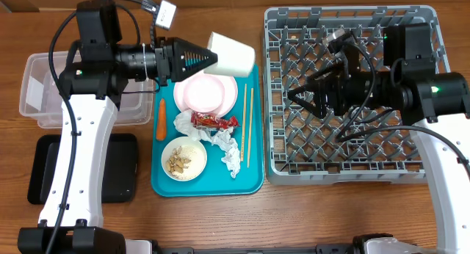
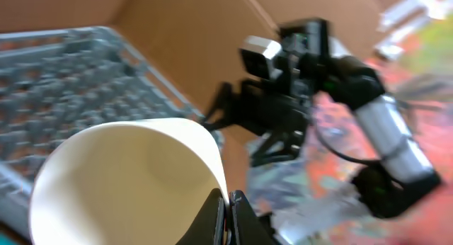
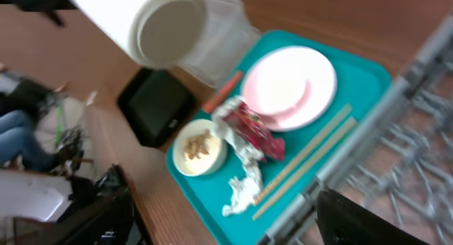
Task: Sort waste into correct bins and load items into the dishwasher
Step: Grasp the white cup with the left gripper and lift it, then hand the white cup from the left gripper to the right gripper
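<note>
The print on the shiny red wrapper (image 1: 214, 121) is too small to read. The left tool (image 1: 214, 58) is closed and pinches the thin rim of the smooth white cup (image 1: 232, 53), which is held on its side over the 12 o'clock edge of the teal tray (image 1: 250, 182). The right tool (image 1: 302, 95) is spread wide with nothing in it, above the grey grid rack (image 1: 294, 26) at 3 o'clock of the tray.

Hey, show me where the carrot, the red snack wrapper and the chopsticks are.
Carrot (image 1: 161, 116), overhead view, middle of its length.
Red snack wrapper (image 1: 213, 121), overhead view, centre of the shiny foil.
Chopsticks (image 1: 250, 125), overhead view, midway along the pair.
</note>
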You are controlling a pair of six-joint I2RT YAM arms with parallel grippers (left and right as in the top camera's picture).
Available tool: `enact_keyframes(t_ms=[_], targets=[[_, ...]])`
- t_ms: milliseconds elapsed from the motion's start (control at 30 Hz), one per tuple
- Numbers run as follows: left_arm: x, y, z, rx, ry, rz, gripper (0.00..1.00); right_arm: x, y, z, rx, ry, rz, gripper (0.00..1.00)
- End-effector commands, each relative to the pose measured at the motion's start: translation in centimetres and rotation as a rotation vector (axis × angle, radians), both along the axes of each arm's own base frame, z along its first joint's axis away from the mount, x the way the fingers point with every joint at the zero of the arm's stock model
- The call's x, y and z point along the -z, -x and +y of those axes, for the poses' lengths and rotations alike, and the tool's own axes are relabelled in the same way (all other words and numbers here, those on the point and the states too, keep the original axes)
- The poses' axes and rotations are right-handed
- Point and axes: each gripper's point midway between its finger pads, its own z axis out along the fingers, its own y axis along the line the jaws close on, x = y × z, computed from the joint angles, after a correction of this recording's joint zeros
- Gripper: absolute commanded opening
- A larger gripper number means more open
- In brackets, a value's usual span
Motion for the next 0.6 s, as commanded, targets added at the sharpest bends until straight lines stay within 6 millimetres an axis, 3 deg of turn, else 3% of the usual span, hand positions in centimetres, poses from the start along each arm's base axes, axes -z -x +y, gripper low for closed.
enact_keyframes(t_ms=[0,567], targets=[[-1.9,2.0,-0.6,0.130,0.082,-0.014,0.04,-1.7,0.4,1.5,-0.128,-0.095,-0.074,0.85],[-1.3,2.5,-3.2,0.155,0.043,-0.023,0.04,-3.5,0.0,4.3,-0.348,-0.321,-0.174,0.85]])
